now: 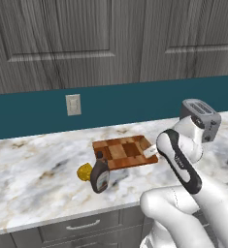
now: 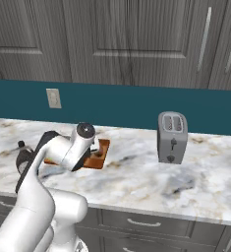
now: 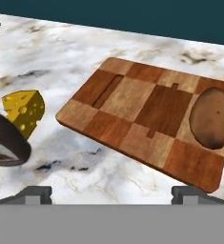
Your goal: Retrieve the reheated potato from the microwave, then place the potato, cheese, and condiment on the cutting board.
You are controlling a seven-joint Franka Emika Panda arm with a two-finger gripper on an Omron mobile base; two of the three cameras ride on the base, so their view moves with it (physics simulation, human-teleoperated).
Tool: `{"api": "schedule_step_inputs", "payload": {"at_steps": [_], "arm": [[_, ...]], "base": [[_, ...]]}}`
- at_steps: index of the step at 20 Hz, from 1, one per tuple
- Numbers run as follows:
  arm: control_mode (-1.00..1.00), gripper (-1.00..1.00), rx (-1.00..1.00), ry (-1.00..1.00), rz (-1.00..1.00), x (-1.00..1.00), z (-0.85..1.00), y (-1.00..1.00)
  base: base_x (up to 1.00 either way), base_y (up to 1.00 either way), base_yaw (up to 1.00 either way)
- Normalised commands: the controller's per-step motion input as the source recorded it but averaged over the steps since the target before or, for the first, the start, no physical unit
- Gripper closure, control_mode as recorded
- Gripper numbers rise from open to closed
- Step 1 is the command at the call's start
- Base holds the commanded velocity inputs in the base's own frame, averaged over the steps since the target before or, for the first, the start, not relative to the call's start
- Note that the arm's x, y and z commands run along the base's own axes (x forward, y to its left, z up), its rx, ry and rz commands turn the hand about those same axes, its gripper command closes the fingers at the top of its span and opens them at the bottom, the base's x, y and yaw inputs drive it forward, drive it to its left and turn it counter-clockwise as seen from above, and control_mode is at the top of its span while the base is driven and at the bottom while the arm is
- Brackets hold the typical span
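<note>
Marble counter, white veined with grey and tan, below a teal backsplash and grey wood-grain cabinets. The board is a flat rectangle of light and reddish-brown wooden blocks with rounded corners and lies on the counter. The potato, an oval tan-brown lump with a mottled skin, rests on one end of the board, as the hand view shows; in the left base view the arm covers only a small part of that end. The cheese is a bright yellow wedge pitted with holes; it sits on the marble just off the board's other end, apart from it. The bottle, dark with a black cap and pale label, stands beside the cheese in the left base view, near the board's corner; the hand view catches it as a dark rounded edge at the left margin. The gripper hangs over the counter at the board's near edge, fingers spread wide with nothing between them. The right base view adds a grey metal toaster with two slots, well to the right of the board, and a pale wall outlet.
</note>
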Motion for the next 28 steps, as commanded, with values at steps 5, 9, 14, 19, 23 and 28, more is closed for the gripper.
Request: {"api": "schedule_step_inputs", "payload": {"at_steps": [5, 9, 14, 19, 23, 28], "arm": [[-1.00, -1.00, 0.10, -0.16, 0.41, -0.46, 0.07, 0.18], [-1.00, -1.00, 0.10, -0.19, 0.26, -0.36, 0.09, 0.23], [-1.00, -1.00, 0.14, -0.14, 0.15, -0.26, 0.17, 0.12], [-1.00, -1.00, 0.14, -0.16, 0.14, -0.25, 0.14, 0.11], [-1.00, -1.00, 0.15, -0.09, 0.11, -0.26, 0.01, 0.24], [-1.00, -1.00, 0.19, -0.02, 0.03, -0.25, 0.00, 0.28]], "base": [[0.00, 0.00, 0.00], [0.00, 0.00, 0.00], [0.00, 0.00, 0.00], [0.00, 0.00, 0.00], [0.00, 0.00, 0.00], [0.00, 0.00, 0.00]]}}
